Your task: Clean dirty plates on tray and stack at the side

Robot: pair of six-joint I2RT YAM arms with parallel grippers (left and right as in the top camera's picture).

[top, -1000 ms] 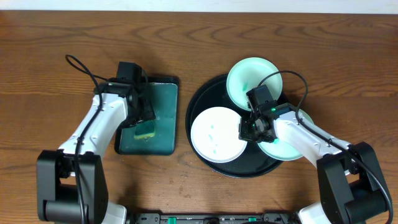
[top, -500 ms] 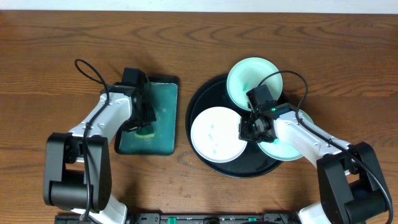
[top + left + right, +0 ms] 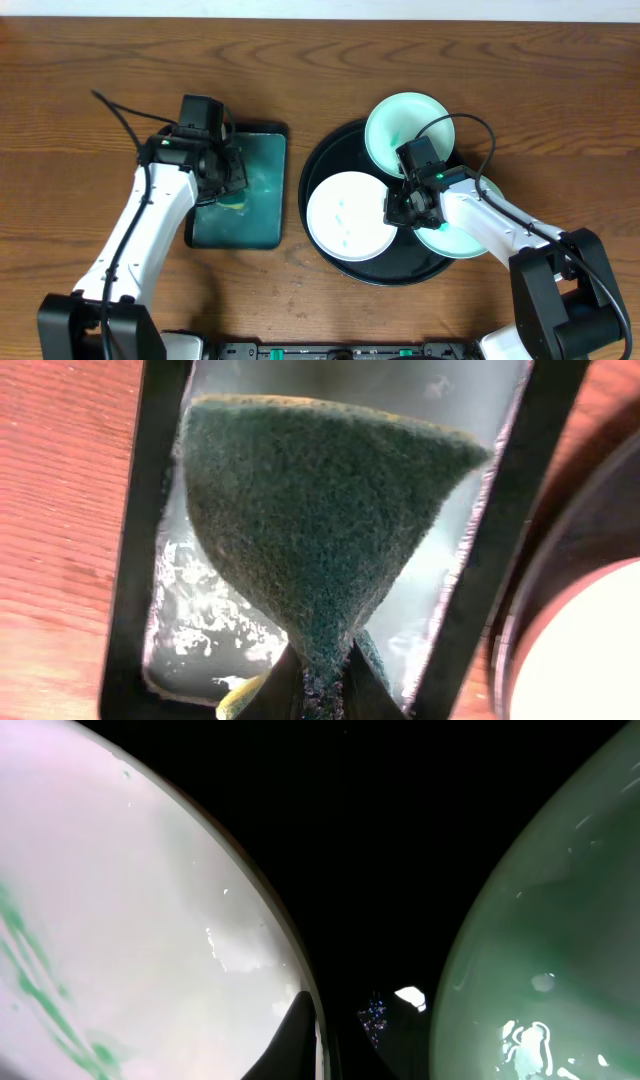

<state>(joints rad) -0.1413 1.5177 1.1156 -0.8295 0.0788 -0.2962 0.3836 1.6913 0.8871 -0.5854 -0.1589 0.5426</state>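
Surroundings: dark green scouring sponge (image 3: 320,530), pinched in left gripper (image 3: 320,698) over rectangular black tray (image 3: 150,560).
Right gripper (image 3: 399,213): jaws closed, between white round plates (image 3: 347,217).
Surface: brown wooden table (image 3: 300,60).

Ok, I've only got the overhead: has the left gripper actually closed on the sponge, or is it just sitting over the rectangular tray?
Observer: Closed on it. In the left wrist view the left gripper pinches the sponge by one end, crumpling it into a wedge, green scouring face to the camera.
Operator: Any suds in that tray?
Observer: Yes, white foam lies inside the rectangular tray, under the sponge.
Operator: And the right gripper?
Observer: Shut. The right wrist view shows the front-left plate with its rim running straight into the right gripper; it looks pinched there.
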